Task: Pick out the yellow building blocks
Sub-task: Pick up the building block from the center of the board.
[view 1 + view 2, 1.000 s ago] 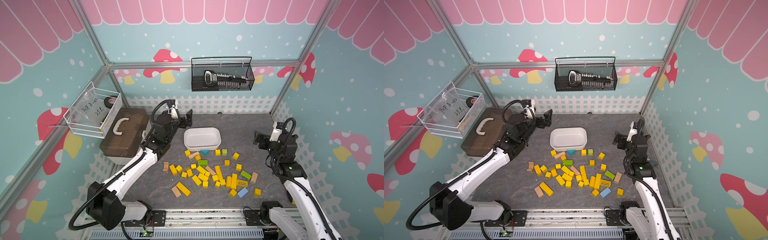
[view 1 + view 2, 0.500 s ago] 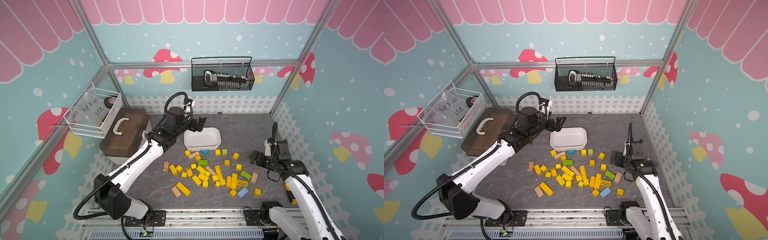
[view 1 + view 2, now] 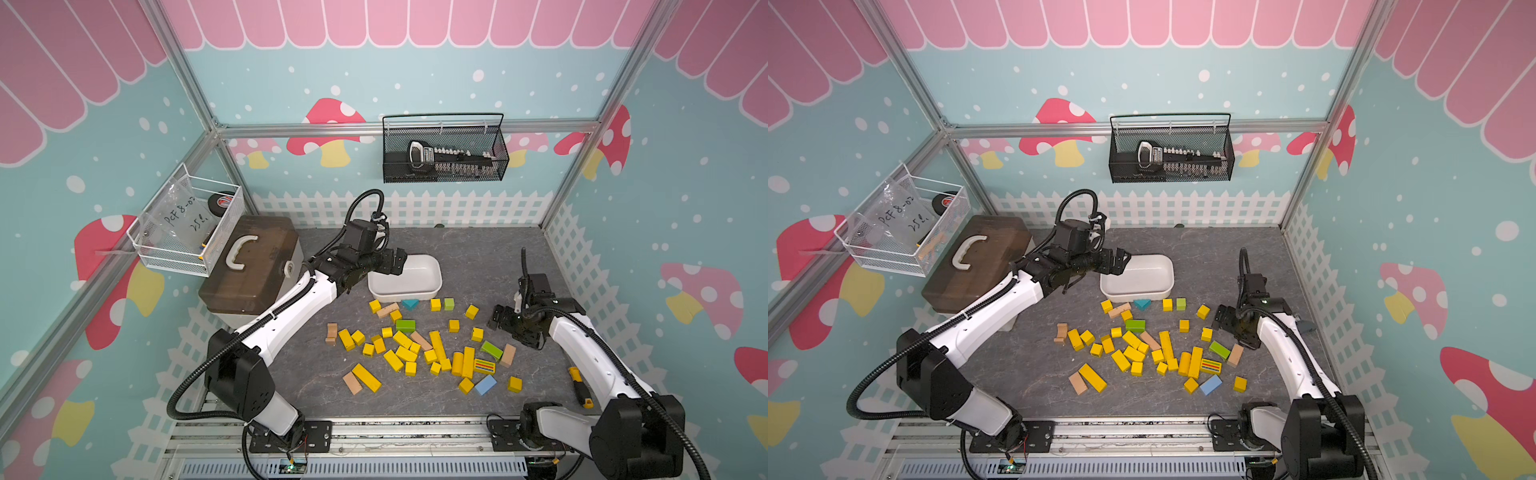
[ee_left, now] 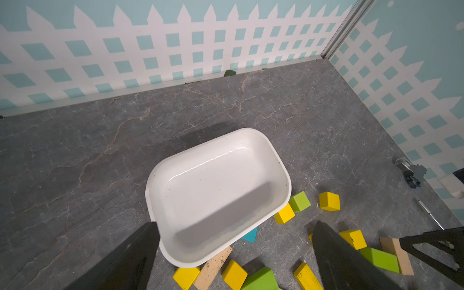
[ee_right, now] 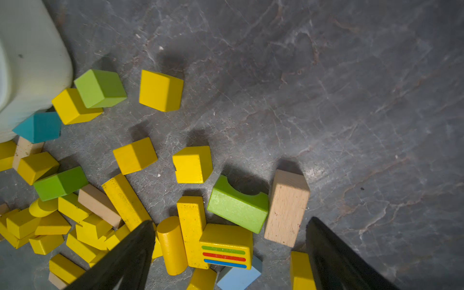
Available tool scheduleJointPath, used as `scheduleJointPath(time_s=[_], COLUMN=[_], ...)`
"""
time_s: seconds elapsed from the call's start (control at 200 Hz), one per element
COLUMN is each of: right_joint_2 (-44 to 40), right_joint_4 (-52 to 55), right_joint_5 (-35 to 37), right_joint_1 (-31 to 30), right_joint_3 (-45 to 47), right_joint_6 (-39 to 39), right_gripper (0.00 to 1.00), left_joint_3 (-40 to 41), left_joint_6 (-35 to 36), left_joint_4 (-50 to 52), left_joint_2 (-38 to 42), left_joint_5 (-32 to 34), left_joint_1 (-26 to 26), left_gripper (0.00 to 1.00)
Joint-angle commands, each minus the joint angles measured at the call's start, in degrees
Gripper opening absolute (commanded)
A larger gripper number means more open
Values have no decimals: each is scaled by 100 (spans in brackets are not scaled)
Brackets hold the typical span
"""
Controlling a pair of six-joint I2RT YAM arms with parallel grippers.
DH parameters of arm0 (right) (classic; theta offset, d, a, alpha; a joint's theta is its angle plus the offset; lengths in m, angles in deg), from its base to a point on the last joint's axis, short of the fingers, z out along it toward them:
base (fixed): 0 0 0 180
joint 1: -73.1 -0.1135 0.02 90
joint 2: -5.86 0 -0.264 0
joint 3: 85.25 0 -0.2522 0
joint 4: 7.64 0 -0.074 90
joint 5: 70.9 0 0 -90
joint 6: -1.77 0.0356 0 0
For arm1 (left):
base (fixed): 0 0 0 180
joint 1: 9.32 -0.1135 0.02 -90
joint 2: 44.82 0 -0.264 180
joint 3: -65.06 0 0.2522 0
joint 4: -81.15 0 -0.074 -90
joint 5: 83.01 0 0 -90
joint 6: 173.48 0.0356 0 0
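And there was the left tool (image 3: 392,265) (image 3: 1119,262), hanging over the left end of the white rounded plastic tub (image 3: 415,294) (image 3: 1154,293) in the middle of both top views. Its fingers (image 4: 140,253) were spread wide with nothing caught between them. From the left wrist view the tub (image 4: 213,180) sat square under that released tool (image 4: 234,224).

Down below, the yellow wooden building blocks (image 3: 436,347) (image 3: 1167,345) lay scattered on the grey marbled desk (image 3: 478,257), filling the lower middle of the frame. They were cubes, bricks and long bars, mixed in with green, tan and blue pieces. A couple of yellow cubes sat just beside the tub's near wall, next to a teal wedge (image 3: 410,304).

Over at the right edge of the scatter, the right tool (image 3: 500,318) (image 3: 1223,318) was low and pointed at the pile. It was unclenched too, gripping nothing. The right wrist view had the right tool (image 5: 229,221) framing the yellow block with green, red and blue stripes (image 5: 226,247) (image 3: 484,365). A green arch-cut block (image 5: 237,204) and a plain tan wooden block (image 5: 286,208) lay touching side by side just past the fingertips (image 5: 324,241).
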State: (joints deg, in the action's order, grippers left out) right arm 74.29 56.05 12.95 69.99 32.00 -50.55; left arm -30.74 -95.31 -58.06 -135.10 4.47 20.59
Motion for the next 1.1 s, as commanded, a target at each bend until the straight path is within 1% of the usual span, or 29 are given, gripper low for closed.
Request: scheduleJointPath(time_s=[0.0,0.11,0.185,0.22,0.25,0.335,0.375,0.535,0.625,0.736,0.821,0.941,1.096], right_joint_2=[17,39,64,51,22,-174,-315,-731,-755,-702,-617,-458,-413], right_joint_4=[891,1527,1923,2029,2038,1944,1854,1393,1226,1094,1005,947,921], right_joint_5=[570,727,825,810,737,510,411,172,28,30,68,105,161], right_joint_1=[-5,-5,-5,-5,-13,-14,-14,-13,-14,-14,-9,-14,-14], right_joint_3=[178,324,358,381,438,701,825,1223,1399,1502,1531,1512,1495], right_joint_6=[878,1346,1490,1498,1469,1425,1417,1302,1243,1253,1213,1122,1067], right_gripper=[93,93,93,90,86,72,69,64,56,48,39,33,33], left_joint_3=[-242,-249,-257,-258,-266,-255,-242,-214,-213,-224,-217,-215,-215], left_joint_6=[-110,-141,-191,-218,-239,-299,-334,-454,-486,-504,-495,-495,-504], left_joint_4=[242,236,238,241,239,220,194,136,127,127,127,128,132], left_joint_2=[11,10,19,28,35,71,80,90,65,55,56,46,11], left_joint_5=[-49,25,-16,-44,-68,-135,-174,-372,-420,-475,-466,-442,-467], left_joint_1=[-23,-42,-93,-120,-149,-234,-278,-440,-477,-491,-495,-494,-489], left_gripper=[100,100,100,100,100,100,100,100,100,100,100,100,100])
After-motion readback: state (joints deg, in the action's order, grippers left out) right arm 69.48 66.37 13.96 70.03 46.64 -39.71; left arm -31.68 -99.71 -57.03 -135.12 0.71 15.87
